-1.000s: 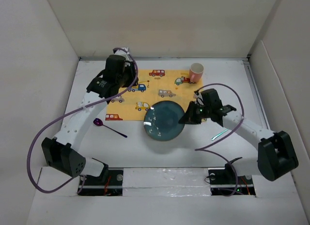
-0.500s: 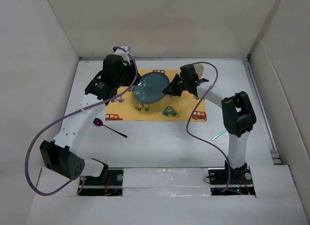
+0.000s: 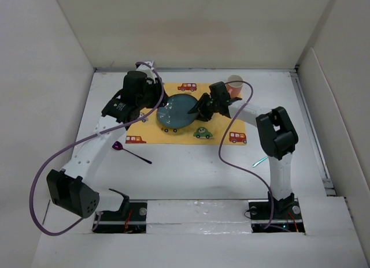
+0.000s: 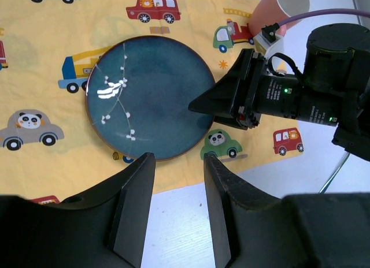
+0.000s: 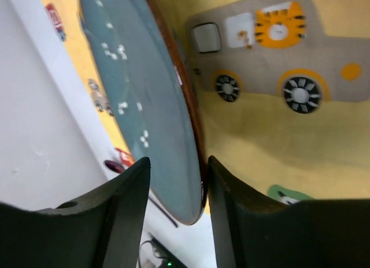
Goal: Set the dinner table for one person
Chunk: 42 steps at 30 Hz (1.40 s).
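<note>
A dark teal plate [image 3: 176,110] with white blossom marks lies on the yellow car-print placemat [image 3: 222,129], left of its middle, on the white dinner table [image 3: 191,170]. My right gripper [image 3: 199,109] is open and straddles the plate's right rim [image 5: 193,141]. One finger is against the rim's underside and the other stands clear of the plate's face. My left gripper [image 4: 178,158] is open and empty. It hovers above the mat's near edge and looks down on the plate [image 4: 147,95].
A pink cup [image 3: 235,83] stands at the mat's far right corner, just behind my right arm. A purple spoon [image 3: 128,149] lies on the table left of the mat. A thin teal utensil [image 3: 261,160] lies at the right. White walls enclose the table.
My right gripper carried the plate from the bare table in front up onto the placemat. In the last half second the plate came down there, its right rim still raised. The left arm barely moved.
</note>
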### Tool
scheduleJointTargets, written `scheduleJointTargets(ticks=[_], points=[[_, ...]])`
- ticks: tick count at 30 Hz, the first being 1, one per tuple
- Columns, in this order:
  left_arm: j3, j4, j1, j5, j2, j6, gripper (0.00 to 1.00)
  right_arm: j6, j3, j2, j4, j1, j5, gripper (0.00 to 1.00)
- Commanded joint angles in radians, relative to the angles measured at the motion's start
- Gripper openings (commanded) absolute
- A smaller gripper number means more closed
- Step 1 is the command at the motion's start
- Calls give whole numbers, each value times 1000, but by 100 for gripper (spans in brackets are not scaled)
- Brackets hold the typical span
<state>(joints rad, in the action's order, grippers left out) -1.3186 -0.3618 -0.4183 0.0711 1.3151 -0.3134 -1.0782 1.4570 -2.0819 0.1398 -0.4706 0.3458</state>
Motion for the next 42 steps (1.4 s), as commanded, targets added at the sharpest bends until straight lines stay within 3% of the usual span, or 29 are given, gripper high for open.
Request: scheduleJointTargets(ticks=[1, 3, 9, 14, 15, 16, 17, 20, 21, 23, 26, 28, 29, 32, 37, 42], points=[[15, 38, -2, 10, -33, -7, 37, 15, -14, 82, -32, -10, -8, 53], [18, 38, -2, 7, -30, -7, 37, 70, 3, 118, 36, -10, -37, 59], [18, 38, -2, 22, -24, -6, 32, 191, 5, 228, 190, -10, -128, 64], [58, 34, -2, 61, -34, -6, 0, 280, -111, 388, 253, 61, -166, 64], [67, 32, -2, 73, -40, -9, 0, 287, -141, 425, 267, 76, -180, 63], [79, 35, -2, 84, -53, -12, 0, 294, -211, 506, 279, 92, -201, 58], [109, 40, -2, 96, -63, -16, 0, 302, -249, 552, 282, 107, -253, 40], [185, 60, -49, 108, -114, -38, 0, 293, -412, 736, 326, 216, -339, 0], [200, 63, -60, 99, -125, -39, 0, 290, -452, 781, 346, 249, -376, 0], [267, 84, -60, 145, -161, -49, 0, 290, -529, 891, 391, 351, -444, 0], [315, 89, -60, 159, -192, -40, 9, 299, -635, 959, 457, 457, -542, 3], [321, 74, -86, 138, -194, -32, 16, 299, -655, 959, 513, 498, -577, 17], [318, 67, -105, 125, -197, -30, 20, 307, -652, 950, 526, 524, -599, 34], [328, 63, -200, 79, -200, -38, 24, 371, -650, 878, 514, 567, -582, 55], [357, 80, -257, 78, -211, -67, 25, 402, -607, 709, 543, 576, -548, 57], [371, 75, -266, 41, -224, -58, 26, 377, -638, 688, 520, 587, -590, 49]])
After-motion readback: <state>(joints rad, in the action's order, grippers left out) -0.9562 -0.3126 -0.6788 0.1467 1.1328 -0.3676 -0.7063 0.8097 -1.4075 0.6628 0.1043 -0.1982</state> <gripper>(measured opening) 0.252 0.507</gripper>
